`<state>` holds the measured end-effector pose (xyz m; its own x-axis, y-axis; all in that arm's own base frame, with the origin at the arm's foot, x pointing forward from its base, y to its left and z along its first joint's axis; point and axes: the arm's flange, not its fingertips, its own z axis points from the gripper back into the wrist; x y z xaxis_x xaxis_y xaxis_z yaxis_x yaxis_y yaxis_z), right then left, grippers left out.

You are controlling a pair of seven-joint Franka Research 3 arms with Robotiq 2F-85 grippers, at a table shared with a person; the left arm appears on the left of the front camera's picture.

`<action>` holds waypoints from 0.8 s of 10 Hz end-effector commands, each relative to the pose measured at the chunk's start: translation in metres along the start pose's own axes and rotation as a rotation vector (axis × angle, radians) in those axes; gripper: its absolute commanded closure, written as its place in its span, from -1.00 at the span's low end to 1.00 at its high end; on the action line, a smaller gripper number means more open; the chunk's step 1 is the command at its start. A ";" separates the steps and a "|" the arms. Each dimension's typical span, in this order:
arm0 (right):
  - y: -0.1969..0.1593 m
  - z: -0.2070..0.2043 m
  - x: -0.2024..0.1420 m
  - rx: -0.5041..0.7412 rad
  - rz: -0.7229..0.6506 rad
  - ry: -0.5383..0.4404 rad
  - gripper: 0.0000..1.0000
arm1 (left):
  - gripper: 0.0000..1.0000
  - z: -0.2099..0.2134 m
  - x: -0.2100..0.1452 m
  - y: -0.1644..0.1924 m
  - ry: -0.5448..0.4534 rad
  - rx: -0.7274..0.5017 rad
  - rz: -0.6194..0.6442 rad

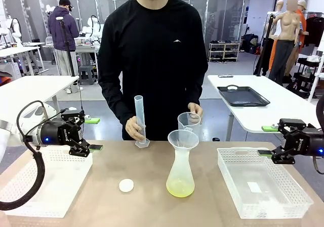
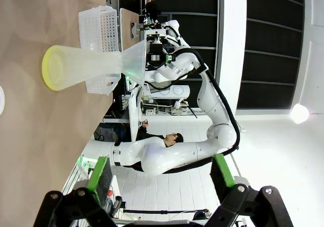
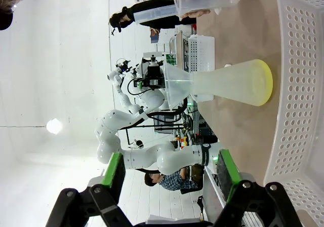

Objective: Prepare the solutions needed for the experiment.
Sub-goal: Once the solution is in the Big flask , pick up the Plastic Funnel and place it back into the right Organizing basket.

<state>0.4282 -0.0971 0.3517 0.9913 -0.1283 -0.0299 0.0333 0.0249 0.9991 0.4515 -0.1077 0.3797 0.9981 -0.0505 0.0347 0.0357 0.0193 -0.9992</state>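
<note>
A flask midway along the worktop's near edge holds shallow yellow-green solution, between left claw and right claw, both spread apart, empty, well clear.

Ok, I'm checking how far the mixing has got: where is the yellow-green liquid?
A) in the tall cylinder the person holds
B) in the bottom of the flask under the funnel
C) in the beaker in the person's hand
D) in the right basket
B: the liquid lies as a shallow layer in the bottom of the flask; the cylinder and beaker look clear.
</note>
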 end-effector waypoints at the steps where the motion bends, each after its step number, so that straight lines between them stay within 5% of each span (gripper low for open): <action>1: 0.000 0.000 -0.002 -0.001 -0.012 -0.002 -0.84 | -1.00 0.000 0.000 -0.002 0.005 -0.006 0.005; 8: 0.000 0.000 -0.002 -0.001 -0.012 -0.002 -0.84 | -1.00 0.000 0.000 -0.002 0.005 -0.006 0.005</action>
<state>0.4282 -0.0971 0.3517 0.9913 -0.1283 -0.0299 0.0333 0.0249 0.9991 0.4515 -0.1077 0.3797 0.9981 -0.0505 0.0347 0.0357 0.0193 -0.9992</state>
